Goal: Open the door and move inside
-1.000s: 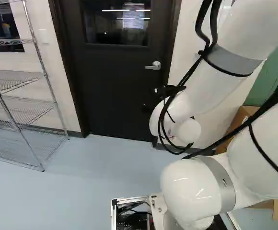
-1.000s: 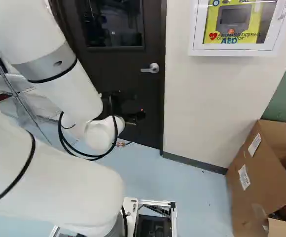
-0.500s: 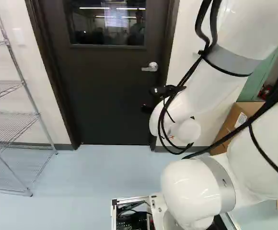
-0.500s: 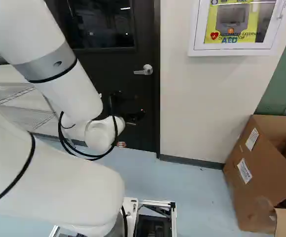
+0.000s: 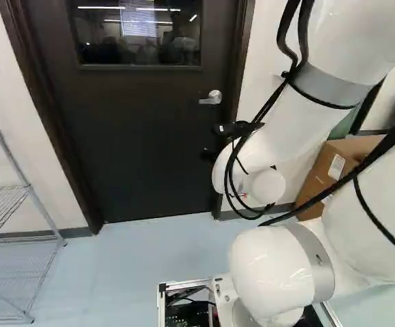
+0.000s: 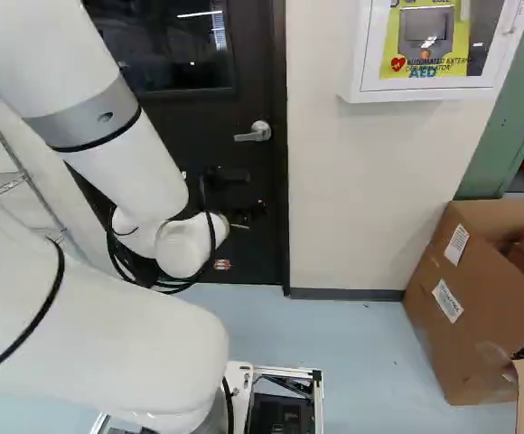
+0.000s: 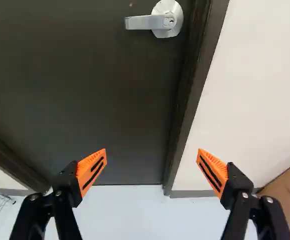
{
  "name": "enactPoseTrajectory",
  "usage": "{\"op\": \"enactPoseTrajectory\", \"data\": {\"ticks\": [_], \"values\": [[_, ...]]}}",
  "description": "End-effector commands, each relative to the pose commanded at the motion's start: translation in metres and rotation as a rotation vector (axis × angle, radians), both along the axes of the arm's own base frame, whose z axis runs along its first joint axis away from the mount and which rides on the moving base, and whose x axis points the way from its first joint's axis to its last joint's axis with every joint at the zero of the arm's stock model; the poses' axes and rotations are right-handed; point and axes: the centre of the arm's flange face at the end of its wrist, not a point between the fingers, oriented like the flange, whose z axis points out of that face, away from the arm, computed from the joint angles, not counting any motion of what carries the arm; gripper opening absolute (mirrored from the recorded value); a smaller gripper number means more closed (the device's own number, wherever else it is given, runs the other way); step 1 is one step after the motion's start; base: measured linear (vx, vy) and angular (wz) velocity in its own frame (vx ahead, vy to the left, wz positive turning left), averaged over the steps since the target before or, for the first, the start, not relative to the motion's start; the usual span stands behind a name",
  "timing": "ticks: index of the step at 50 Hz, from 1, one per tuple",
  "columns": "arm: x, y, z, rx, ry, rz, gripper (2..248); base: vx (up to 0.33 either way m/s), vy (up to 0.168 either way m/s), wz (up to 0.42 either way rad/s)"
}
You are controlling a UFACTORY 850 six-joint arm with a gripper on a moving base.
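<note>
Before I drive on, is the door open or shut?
Shut: the door sits flush in its frame, with no gap along the handle side.

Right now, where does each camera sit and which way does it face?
Left base view: behind the arm, to its left, facing door and rack; arm right of middle.
Right base view: behind, to its right, facing door and box; arm left of middle.
Wrist view: on the wrist, facing door along the open gripper.
All share the door handle.
</note>
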Motion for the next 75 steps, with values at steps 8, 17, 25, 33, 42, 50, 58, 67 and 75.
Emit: {"op": "enactPoseTrajectory", "data": {"ticks": [8,17,25,33,42,50,58,67,75], "values": [[0.0000,0.0000,0.0000,0.000,0.000,0.000,247,0.112,0.156,-0.344],[0.0000,0.0000,0.0000,0.000,0.000,0.000,247,0.085,0.156,-0.331],[0.0000,0.0000,0.0000,0.000,0.000,0.000,247,0.079,0.152,-0.336],[0.0000,0.0000,0.0000,0.000,0.000,0.000,247,0.068,0.154,-0.336],[0.0000,0.0000,0.0000,0.000,0.000,0.000,247,0.065,0.149,-0.318],[0.0000,0.0000,0.0000,0.000,0.000,0.000,247,0.063,0.181,-0.222],[0.0000,0.0000,0.0000,0.000,0.000,0.000,247,0.059,0.211,-0.048],[0.0000,0.0000,0.0000,0.000,0.000,0.000,247,0.014,0.139,-0.013],[0.0000,0.0000,0.0000,0.000,0.000,0.000,247,-0.004,0.003,-0.009]]}}
